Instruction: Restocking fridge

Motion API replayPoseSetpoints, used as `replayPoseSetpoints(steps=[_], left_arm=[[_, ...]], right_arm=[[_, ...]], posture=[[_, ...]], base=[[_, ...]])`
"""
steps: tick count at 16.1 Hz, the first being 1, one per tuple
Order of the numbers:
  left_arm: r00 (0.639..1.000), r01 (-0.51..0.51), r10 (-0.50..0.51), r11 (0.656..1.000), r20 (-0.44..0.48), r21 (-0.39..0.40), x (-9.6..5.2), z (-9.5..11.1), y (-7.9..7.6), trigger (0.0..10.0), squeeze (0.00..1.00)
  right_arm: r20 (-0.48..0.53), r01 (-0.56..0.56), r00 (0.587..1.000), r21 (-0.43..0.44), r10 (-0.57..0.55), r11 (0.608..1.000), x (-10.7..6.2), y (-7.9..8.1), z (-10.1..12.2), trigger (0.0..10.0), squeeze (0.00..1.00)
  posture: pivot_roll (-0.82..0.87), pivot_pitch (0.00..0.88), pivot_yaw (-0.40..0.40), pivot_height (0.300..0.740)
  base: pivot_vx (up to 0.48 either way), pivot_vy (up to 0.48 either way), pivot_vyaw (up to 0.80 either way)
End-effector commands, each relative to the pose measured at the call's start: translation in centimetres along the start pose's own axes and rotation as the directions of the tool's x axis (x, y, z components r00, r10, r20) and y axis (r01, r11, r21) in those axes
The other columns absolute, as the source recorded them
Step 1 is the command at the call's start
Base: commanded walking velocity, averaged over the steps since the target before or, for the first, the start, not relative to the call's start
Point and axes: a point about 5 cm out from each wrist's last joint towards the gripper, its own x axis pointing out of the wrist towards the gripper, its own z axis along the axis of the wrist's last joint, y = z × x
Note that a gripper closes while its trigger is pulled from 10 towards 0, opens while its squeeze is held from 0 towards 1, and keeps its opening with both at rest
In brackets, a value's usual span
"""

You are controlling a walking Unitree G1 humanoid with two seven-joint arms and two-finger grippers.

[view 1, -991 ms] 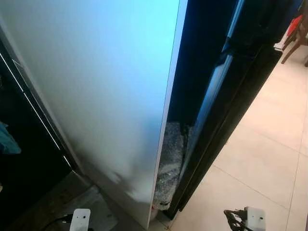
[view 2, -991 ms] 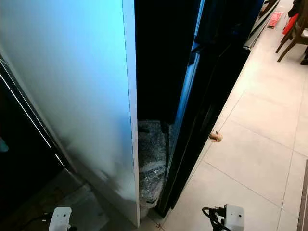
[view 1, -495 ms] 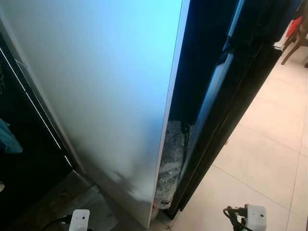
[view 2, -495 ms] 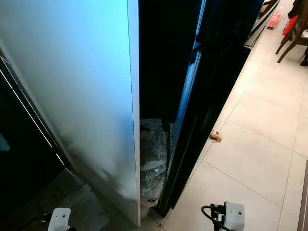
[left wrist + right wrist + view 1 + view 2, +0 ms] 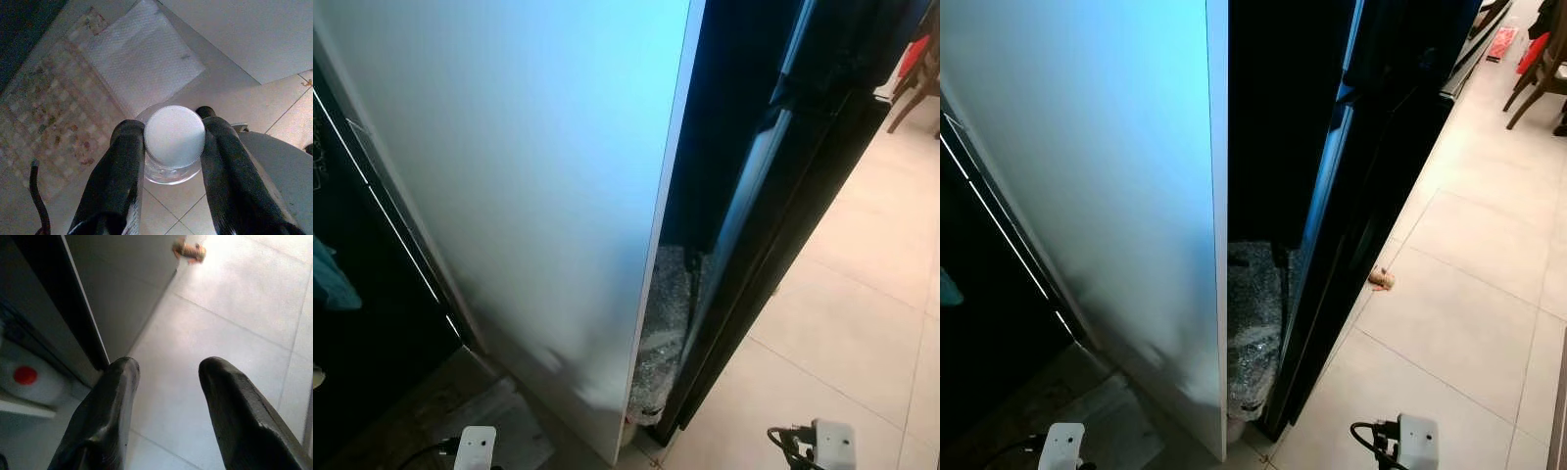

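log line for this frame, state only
left gripper: shut on white-capped bottle | right gripper: open, over floor tiles | ahead: white panel

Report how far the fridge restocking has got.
Done: the left gripper is shut on a white-capped bottle. In hand: the robot faces a white panel beside the dark fridge. Left: stocking the bottle; the right gripper is open, empty.

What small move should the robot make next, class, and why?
Probably raise the right gripper toward the dark fridge's door. The left hand grips a clear white-capped bottle, the right hand hangs open, and a white panel stands beside the fridge.
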Motion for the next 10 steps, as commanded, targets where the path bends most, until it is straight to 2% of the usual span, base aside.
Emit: replayPoseSetpoints(steps=[1, 3, 4, 5, 6, 7, 8, 10], left_arm=[[1.0, 0.01, -0.009, 1.0, -0.015, 0.021, 0.0, -0.3, -0.3, 10.0, 0.0], [1.0, 0.012, -0.012, 1.0, -0.013, 0.021, 0.0, -0.2, -0.4, 10.0, 0.0], [1.0, 0.012, -0.012, 1.0, -0.012, 0.021, 0.0, -0.2, -0.4, 10.0, 0.0], [1.0, 0.012, -0.012, 1.0, -0.011, 0.021, 0.0, -0.1, -0.4, 10.0, 0.0], [1.0, 0.013, -0.012, 1.0, -0.01, 0.021, 0.0, -0.1, -0.4, 10.0, 0.0], [1.0, 0.012, -0.012, 1.0, -0.01, 0.021, 0.0, -0.1, -0.4, 10.0, 0.0], [1.0, 0.011, -0.011, 1.0, -0.009, 0.017, 0.0, -0.1, -0.4, 10.0, 0.0], [1.0, 0.009, -0.009, 1.0, -0.007, 0.014, 0.0, -0.1, -0.4, 10.0, 0.0]], right_arm=[[-0.069, 0.031, 0.997, -0.018, -0.032, 0.999, -0.1, -0.6, -0.7, 10.0, 0.0], [-0.134, 0.039, 0.99, -0.029, -0.042, 0.999, -0.2, -0.6, -1.2, 10.0, 0.0], [-0.122, 0.055, 0.991, -0.027, -0.058, 0.998, -0.2, -0.7, -1.2, 10.0, 0.0], [-0.003, 0.056, 0.998, 0.042, -0.056, 0.998, -0.2, -0.6, -0.3, 10.0, 0.0], [0.043, 0.044, 0.998, 0.006, -0.045, 0.999, -0.2, -0.5, 0.3, 10.0, 0.0], [0.422, -0.069, 0.903, -0.046, 0.082, 0.997, 1.5, 5.9, 8.9, 10.0, 0.0], [0.518, -0.07, 0.851, -0.055, 0.088, 0.996, 1.0, 7.2, 11.3, 10.0, 0.0], [0.564, -0.056, 0.822, -0.058, 0.079, 0.997, 0.8, 7.2, 11.8, 10.0, 0.0]], posture=[[-0.06, 0.0, -0.059, 0.74], [-0.06, 0.0, -0.06, 0.74], [-0.06, 0.0, -0.062, 0.74], [-0.05, 0.0, -0.061, 0.74], [-0.06, 0.0, -0.06, 0.74], [-0.06, 0.0, -0.06, 0.74], [-0.06, 0.0, -0.061, 0.74], [-0.05, 0.0, -0.061, 0.74]], base=[[0.0, 0.0, 0.0], [0.0, 0.0, 0.0], [0.0, 0.0, 0.0], [0.0, 0.0, 0.0], [0.0, 0.0, 0.0], [0.0, 0.0, 0.0], [0.0, 0.0, 0.0], [0.0, 0.0, 0.0]])
